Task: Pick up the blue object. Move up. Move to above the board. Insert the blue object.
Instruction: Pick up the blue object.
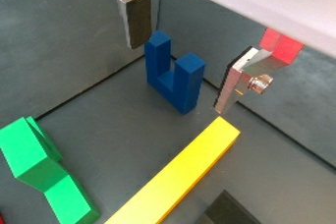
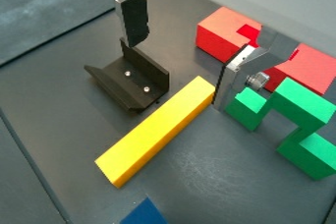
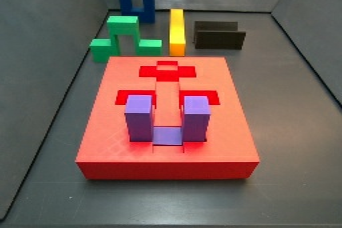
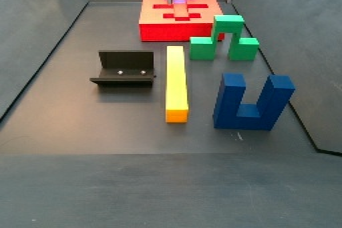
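Blue object stands upright on the floor between the spread, empty fingers of the gripper in a wrist view; picking up is in hand. In a side view it sits far from the board, beside the yellow bar. Next, probably descend and close.

I see the gripper wide open in both wrist views, jaws well apart, nothing between them. One finger is a flat silver plate w/ a dark pad, pointing down; the opposite finger shows its silver side and a bolt. Same pair in the second wrist cam: gripper, fingers clear of everything. Can't make out arm or gripper for sure in one side view.
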{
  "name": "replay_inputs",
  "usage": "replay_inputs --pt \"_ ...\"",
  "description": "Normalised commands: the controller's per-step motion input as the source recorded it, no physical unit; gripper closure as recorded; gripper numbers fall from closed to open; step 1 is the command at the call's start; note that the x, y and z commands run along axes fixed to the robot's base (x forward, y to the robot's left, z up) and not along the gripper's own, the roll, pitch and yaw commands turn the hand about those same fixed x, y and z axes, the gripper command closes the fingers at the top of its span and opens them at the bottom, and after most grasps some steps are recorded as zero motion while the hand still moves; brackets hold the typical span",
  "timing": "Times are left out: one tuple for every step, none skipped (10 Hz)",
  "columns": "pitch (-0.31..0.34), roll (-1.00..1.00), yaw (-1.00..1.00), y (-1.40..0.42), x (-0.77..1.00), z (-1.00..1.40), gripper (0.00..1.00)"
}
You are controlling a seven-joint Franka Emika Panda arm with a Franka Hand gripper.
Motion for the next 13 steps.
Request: replay_inputs --pt "-0.129 0.00 -0.16 0.78 -0.25 -0.49 0.00" --pt "-0.171 0.00 -0.16 0.73 -0.44 -0.55 0.00" --pt "-0.190 0.00 -0.16 0.73 -0.49 -0.63 0.00" --pt "-0.203 0.00 -0.15 0.70 -0.53 -0.65 0.00" --pt "-0.193 -0.09 -0.14 0.63 -0.48 -0.45 0.00" --pt "-0.131 -0.09 -0.10 0.58 -0.23 -0.29 0.00" --pt "-0.104 -0.08 -0.07 0.56 -0.03 -0.21 0.00" --pt "-0.081 -0.07 0.00 0.41 0.13 -0.05 0.00" --pt "-0.027 -0.03 0.00 0.30 0.28 -0.03 0.00" --pt "-0.041 -0.04 0.00 0.17 0.04 -0.11 0.00" --pt "-0.086 -0.06 0.00 0.00 0.12 -0.24 0.00" --pt "-0.131 -0.12 0.00 0.00 0.12 -0.26 0.00" --pt "-0.167 -0.16 0.00 0.00 0.14 -0.25 0.00"
